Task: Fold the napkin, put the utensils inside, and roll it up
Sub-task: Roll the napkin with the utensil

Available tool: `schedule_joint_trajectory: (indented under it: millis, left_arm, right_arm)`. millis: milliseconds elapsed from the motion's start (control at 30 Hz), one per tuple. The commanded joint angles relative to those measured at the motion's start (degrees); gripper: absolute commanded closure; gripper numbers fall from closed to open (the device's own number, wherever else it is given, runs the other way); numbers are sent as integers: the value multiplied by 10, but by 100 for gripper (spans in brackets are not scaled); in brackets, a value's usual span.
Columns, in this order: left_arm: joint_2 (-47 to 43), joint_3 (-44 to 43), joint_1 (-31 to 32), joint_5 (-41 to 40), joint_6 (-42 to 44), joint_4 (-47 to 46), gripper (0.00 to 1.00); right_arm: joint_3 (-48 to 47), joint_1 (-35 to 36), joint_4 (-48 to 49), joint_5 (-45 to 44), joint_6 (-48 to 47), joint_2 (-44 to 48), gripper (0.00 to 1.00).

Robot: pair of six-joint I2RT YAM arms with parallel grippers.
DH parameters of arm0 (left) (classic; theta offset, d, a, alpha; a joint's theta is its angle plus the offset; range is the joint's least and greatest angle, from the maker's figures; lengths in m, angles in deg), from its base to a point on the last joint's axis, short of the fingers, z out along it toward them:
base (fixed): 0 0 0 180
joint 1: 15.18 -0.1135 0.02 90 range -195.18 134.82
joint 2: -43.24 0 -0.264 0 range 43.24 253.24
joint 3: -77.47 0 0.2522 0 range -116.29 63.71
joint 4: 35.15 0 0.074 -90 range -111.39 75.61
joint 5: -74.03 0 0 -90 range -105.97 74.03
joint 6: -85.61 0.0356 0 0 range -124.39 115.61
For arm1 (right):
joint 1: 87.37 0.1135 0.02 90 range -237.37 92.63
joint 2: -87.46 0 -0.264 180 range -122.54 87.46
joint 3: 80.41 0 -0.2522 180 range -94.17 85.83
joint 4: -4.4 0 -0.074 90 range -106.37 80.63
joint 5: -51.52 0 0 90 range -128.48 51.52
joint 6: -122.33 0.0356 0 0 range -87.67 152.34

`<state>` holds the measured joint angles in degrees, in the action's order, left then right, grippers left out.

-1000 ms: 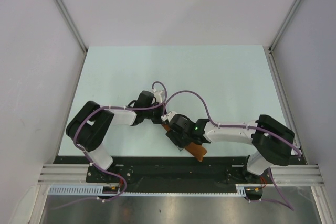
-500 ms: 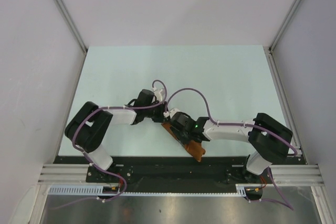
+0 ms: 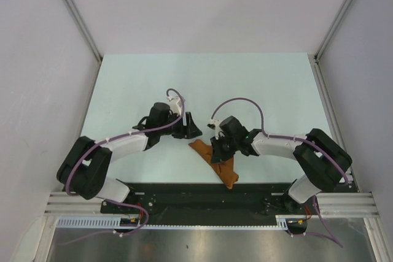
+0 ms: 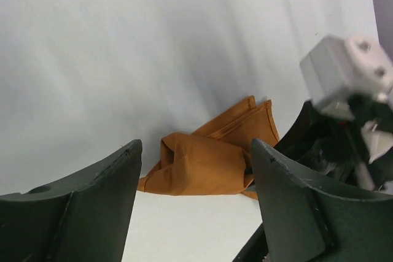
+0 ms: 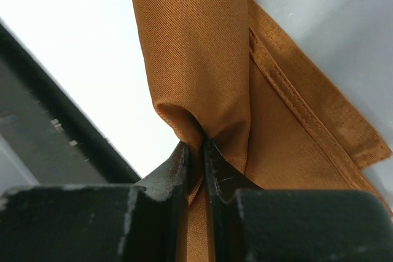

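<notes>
Pale green table [image 3: 258, 84] boxed in by white walls [image 3: 37, 59], with a black rail [image 3: 184, 196] along the near edge. On the bare surface close to that rail, a rust-orange napkin [image 3: 227, 175], bunched into a narrow creased bundle rather than spread flat. Long axis set on a diagonal, from one end out on the table back toward the rail.

Right gripper [image 3: 216, 150] clamped tight on a fold of the cloth. In the right wrist view, a pleat pinched between the two dark fingers [image 5: 175, 173] and bulging just above the tips, with a hemmed layer fanning off to one side of them. Rest of the bundle trailing past the tips and down onto the table.

Left gripper [image 3: 191, 128] spread wide and gripping nothing. From the left wrist view, the napkin straight ahead of the opening and lower, framed between the two fingers but clear of both. Bundle slanted across that gap, so roughly along the line of closing rather than square to it.

No fork in sight in any view; tucked inside the cloth or absent, impossible to say.

Judged from this: right arm the nearer, already in contact; left arm just short of the far end. Probably a matter of advancing and lowering the open pair onto that free end, perhaps with a turn of the wrist to take the bundle across its width.
</notes>
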<state>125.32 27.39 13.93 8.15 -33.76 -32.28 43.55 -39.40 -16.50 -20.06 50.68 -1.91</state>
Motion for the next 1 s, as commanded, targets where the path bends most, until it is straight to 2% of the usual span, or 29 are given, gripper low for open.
schedule_joint_trajectory:
  millis: [0,267,433,533,567,633,667,733,767,800,833,933,967]
  left_arm:
    - [4,32,0,18,-6,-44,25]
    - [33,50,8,29,-32,-92,27]
    - [54,49,19,37,-46,-119,28]
    - [71,46,28,44,-52,-127,38]
    - [75,46,29,45,-54,-129,48]
    - [78,45,32,49,-54,-132,59]
    - [83,44,32,50,-54,-132,68]
    - [87,43,33,53,-53,-133,80]
    - [91,43,34,55,-53,-132,91]
    - [95,41,35,56,-52,-130,95]
    - [98,39,35,56,-51,-127,98]
    - [114,26,36,55,-43,-106,100]
    - [119,22,36,55,-41,-94,100]
  right_arm:
    - [39,-46,41,176,20,-25,97]
    - [58,-107,94,285,23,-62,98]
    - [57,-121,103,308,17,-85,99]
    - [58,-132,108,312,16,-93,99]
    - [59,-134,109,312,16,-94,99]
    - [56,-141,107,315,13,-93,99]
    - [55,-144,98,315,11,-90,99]
    - [48,-147,77,310,0,-88,95]
    - [44,-149,73,308,-2,-86,92]
    - [34,-149,54,300,-6,-79,87]
    - [27,-150,26,295,-16,-76,74]
    - [-7,-150,-33,260,-30,-47,58]
    - [-14,-150,-47,252,-33,-39,56]
